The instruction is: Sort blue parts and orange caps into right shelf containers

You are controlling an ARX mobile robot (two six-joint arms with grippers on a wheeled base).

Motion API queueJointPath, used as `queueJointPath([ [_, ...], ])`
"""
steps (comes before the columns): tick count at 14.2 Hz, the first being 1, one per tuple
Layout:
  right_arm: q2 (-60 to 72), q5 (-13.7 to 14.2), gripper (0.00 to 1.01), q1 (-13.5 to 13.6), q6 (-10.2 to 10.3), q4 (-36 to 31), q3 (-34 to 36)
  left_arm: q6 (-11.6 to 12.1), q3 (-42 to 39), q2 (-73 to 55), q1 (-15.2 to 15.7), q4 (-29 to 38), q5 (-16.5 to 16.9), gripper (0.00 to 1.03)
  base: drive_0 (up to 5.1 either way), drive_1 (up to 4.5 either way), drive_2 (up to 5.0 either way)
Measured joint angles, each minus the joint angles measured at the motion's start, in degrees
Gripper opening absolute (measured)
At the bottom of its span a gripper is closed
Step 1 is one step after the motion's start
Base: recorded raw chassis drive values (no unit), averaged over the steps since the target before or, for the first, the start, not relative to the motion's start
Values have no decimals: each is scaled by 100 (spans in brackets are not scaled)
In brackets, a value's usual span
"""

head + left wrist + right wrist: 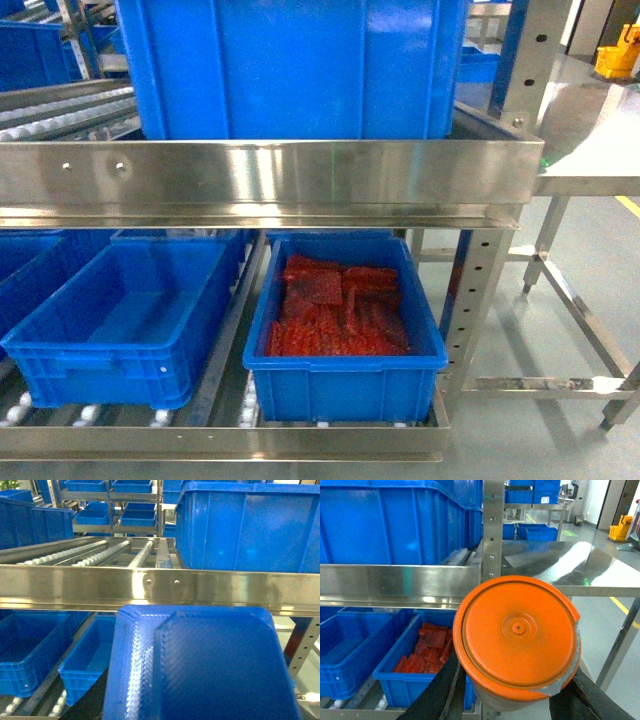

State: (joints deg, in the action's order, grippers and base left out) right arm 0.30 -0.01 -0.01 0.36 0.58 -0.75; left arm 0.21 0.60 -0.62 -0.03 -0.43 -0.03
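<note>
The right gripper (520, 707) is gripping 1 orange cap (517, 637); the left gripper (hidden, jaws unreadable) is carrying a blue part (200, 665).

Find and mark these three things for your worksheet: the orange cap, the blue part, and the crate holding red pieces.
orange cap (518, 628), right wrist view, centre of its round face.
blue part (210, 665), left wrist view, middle of its flat textured surface.
crate holding red pieces (345, 384), head view, front outer wall.

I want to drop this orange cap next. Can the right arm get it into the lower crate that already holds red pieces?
Probably yes. That crate is open-topped, below and left of the orange cap in the right gripper. The steel rail above narrows the entry.
</note>
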Motion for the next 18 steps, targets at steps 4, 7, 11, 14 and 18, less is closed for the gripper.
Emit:
queueJointPath([
  [4, 0, 0, 40, 0, 0, -24, 0, 0, 0, 0, 0, 4, 2, 43, -505, 235, 235],
  [7, 0, 0, 40, 0, 0, -26, 0, 0, 0, 0, 0, 9, 0, 43, -508, 233, 233],
  [11, 0, 0, 40, 0, 0, -57, 0, 0, 0, 0, 0, 33, 0, 43, -497, 244, 244],
  [14, 0, -2, 40, 0, 0, -52, 0, 0, 0, 0, 0, 9, -15, 43, -510, 231, 231],
  [18, 0, 0, 40, 0, 0, -13, 0, 0, 0, 0, 0, 11, 4, 43, -500, 241, 241],
])
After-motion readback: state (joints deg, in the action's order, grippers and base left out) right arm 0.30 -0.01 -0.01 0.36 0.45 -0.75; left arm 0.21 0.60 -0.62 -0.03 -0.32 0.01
